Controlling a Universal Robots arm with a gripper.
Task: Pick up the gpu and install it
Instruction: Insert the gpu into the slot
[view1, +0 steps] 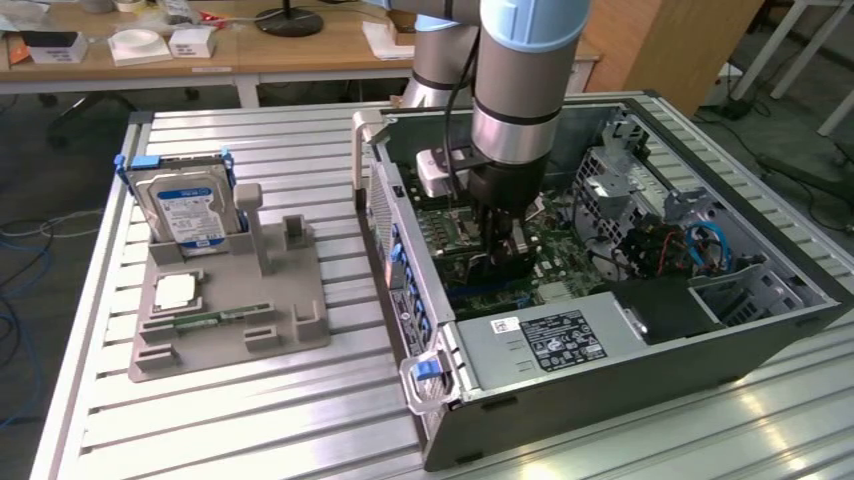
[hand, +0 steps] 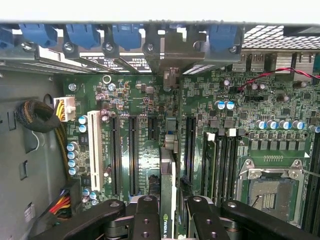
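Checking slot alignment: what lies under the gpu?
Green motherboard with black expansion slots on either side; the slot directly beneath the gpu is hidden by the card itself.

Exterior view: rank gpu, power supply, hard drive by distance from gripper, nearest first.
1. gpu: held in the gripper, inside the case.
2. power supply: same case, exterior view's lower right.
3. hard drive: outside the case, exterior view's left.

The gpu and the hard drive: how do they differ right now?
The gpu is clamped in the jaws inside the computer case, over the motherboard; the hard drive sits in the grey tray outside it. The gpu is a thin card; the hard drive is a thicker silver block with a blue label. Both stand on edge.
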